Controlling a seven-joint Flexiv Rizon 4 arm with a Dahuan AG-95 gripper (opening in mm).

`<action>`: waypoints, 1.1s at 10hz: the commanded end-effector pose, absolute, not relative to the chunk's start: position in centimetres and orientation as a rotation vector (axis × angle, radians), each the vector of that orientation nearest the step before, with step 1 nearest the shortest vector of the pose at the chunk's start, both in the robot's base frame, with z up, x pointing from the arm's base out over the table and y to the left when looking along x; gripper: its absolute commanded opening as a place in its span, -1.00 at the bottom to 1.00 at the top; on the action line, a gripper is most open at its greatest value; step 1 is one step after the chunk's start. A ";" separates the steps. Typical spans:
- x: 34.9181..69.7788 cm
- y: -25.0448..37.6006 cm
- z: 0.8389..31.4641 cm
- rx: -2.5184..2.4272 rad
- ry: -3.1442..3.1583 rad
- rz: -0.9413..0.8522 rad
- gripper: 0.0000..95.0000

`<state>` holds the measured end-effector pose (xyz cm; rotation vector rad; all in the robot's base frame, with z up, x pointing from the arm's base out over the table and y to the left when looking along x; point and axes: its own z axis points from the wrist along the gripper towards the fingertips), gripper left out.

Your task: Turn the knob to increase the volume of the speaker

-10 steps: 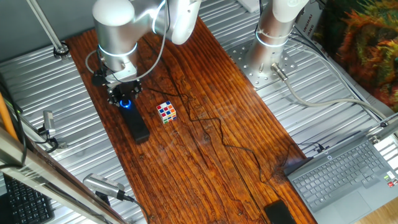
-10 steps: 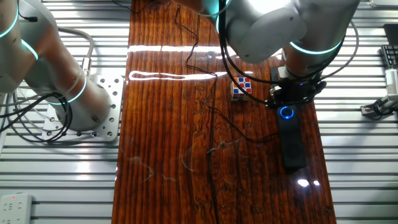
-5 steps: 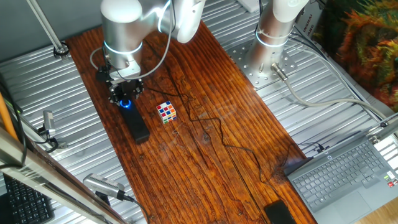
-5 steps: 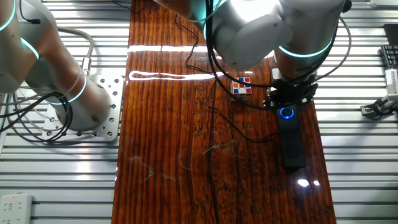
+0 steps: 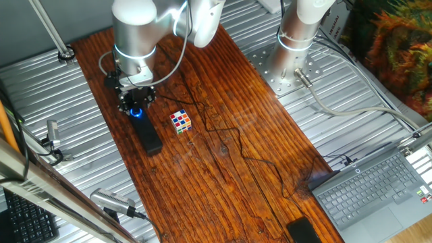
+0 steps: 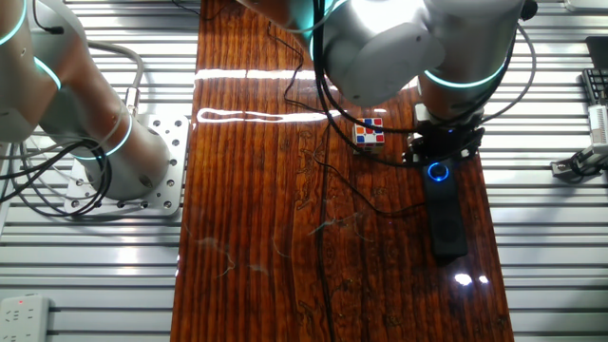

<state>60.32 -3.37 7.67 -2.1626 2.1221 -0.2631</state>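
The speaker [image 5: 146,132] is a long black bar lying on the wooden table, also seen from the other side [image 6: 446,218]. Its knob [image 5: 138,112] glows blue at the far end of the bar [image 6: 437,172]. My gripper [image 5: 136,104] points straight down onto that end, its dark fingers [image 6: 419,147] standing on either side of the knob and closed against it. The top of the knob shows inside the blue ring below the fingers.
A multicoloured puzzle cube [image 5: 180,121] sits just beside the speaker [image 6: 370,133]. A thin black cable [image 5: 233,138] trails across the table. A laptop [image 5: 374,192] and a small black device [image 5: 304,231] lie at the near right. A second arm's base [image 6: 104,152] stands on a metal plate.
Between one second and half a second ago the arm's wrist swung round above the knob with the fingers staying on it. Since then nothing has visibly moved.
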 end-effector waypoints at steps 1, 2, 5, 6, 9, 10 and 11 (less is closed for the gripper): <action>60.4 -3.3 7.6 -2.151 2.128 -0.267 0.20; 60.4 -3.3 7.6 -2.145 2.129 -0.266 0.20; 60.5 -3.4 7.5 -2.124 2.136 -0.264 0.20; 60.5 -3.4 7.4 -2.115 2.139 -0.259 0.20; 60.4 -3.3 7.3 -2.091 2.156 -0.258 0.20; 60.4 -3.3 7.2 -2.083 2.161 -0.257 -0.20; 60.4 -3.3 7.2 -2.074 2.169 -0.256 -0.20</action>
